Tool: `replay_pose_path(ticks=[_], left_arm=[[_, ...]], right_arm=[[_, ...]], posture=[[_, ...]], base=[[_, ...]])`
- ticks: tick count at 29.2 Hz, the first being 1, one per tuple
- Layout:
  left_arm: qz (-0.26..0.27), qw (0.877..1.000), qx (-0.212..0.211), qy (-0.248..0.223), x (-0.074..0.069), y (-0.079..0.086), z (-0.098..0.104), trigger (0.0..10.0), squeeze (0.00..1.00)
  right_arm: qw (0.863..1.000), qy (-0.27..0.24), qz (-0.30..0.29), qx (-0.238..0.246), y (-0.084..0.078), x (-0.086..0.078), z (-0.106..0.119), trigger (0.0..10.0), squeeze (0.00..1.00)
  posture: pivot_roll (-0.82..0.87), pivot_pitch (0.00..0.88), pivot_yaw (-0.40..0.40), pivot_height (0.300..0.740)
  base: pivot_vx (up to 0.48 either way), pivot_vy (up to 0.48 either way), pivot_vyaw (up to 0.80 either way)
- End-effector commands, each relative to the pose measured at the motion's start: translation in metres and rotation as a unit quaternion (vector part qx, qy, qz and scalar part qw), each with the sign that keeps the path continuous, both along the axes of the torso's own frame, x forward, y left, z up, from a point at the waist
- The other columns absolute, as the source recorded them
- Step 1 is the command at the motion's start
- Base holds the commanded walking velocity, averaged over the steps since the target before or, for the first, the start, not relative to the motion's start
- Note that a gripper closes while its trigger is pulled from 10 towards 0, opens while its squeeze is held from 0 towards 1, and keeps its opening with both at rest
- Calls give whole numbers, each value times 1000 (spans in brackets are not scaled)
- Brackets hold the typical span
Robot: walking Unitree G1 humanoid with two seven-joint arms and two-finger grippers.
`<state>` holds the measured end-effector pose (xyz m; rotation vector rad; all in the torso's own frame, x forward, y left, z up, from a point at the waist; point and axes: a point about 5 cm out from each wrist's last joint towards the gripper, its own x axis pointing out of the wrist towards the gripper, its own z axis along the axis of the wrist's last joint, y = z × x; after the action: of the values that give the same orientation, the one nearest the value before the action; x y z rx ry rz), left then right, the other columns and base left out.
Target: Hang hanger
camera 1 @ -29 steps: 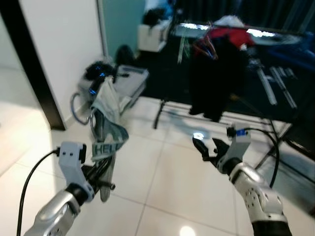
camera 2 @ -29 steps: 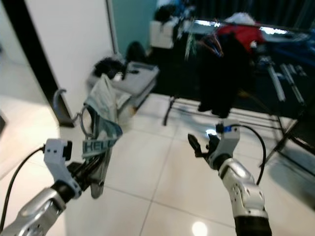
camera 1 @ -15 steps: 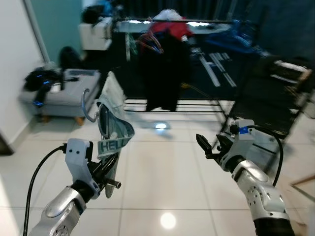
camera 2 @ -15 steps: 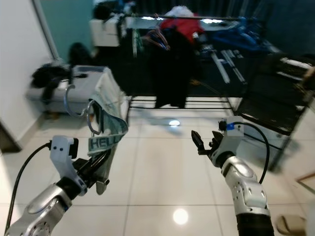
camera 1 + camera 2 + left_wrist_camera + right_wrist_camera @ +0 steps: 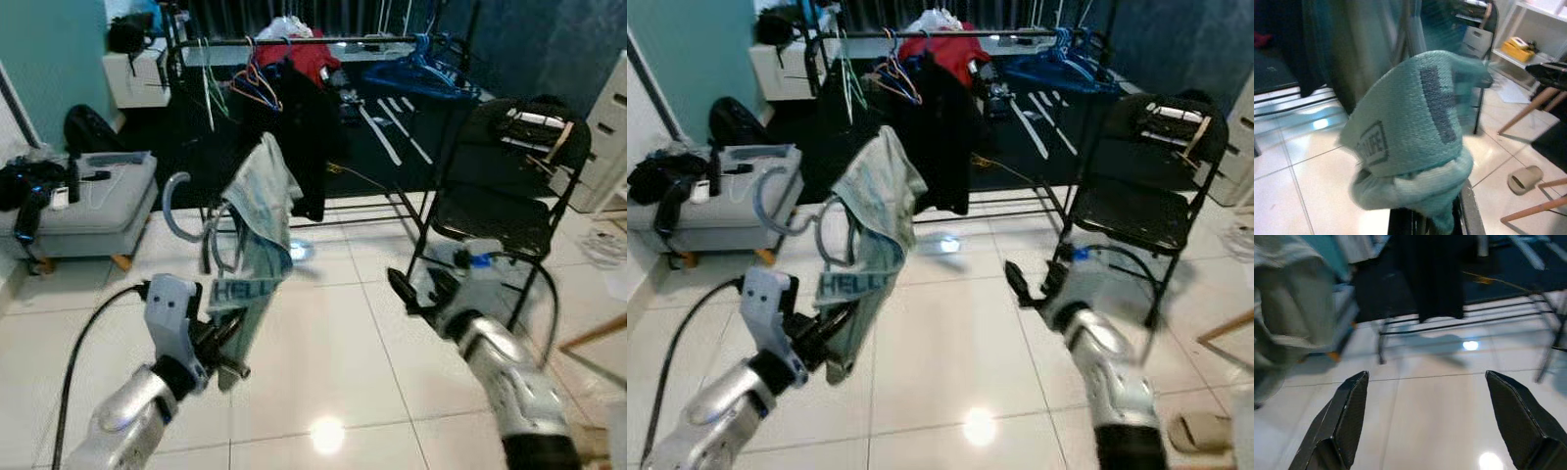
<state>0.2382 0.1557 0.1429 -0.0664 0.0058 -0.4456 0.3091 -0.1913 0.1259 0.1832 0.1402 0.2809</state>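
Left gripper [image 5: 220, 348] fingers clamp a towel-draped hanger [image 5: 211, 230]; right gripper [image 5: 416, 294] fingers spread wide. The loose towel [image 5: 260, 211] could slide off before reaching the rack [image 5: 294, 41].

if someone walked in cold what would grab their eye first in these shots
Most striking is the pale green garment draped on a hanger, held up by the left gripper in the foreground. Behind it, across the white tile floor, stands a clothes rack with a black garment and coloured hangers. The right gripper is open and holds nothing, near a black folding chair.
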Motion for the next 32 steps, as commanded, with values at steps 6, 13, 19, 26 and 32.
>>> replay_pose_path(ticks=[6,13,19,26,32], left_arm=[[-13,999,30,-18,6,-18,7,10000,0],[7,998,55,-16,13,-23,6,10000,0],[33,997,64,-1,15,-23,0,10000,0],[37,998,54,9,15,-31,-1,10000,0],[35,999,35,10,16,-40,2,10000,0]], right_arm=[[1000,-5,-13,-7,-8,-2,0,10000,0],[1000,-11,-14,3,-6,-2,0,10000,0],[1000,-12,-11,5,-4,-2,-1,10000,0],[1000,-15,-9,8,-3,-2,0,10000,0],[1000,-16,-8,10,-3,-1,0,10000,0]], posture=[[-51,2,-13,740],[-51,0,-1,740],[-49,0,3,740],[-50,0,3,740],[-51,0,3,740]], base=[[480,0,-800],[480,0,-225],[480,0,0],[480,0,0],[480,0,0]])
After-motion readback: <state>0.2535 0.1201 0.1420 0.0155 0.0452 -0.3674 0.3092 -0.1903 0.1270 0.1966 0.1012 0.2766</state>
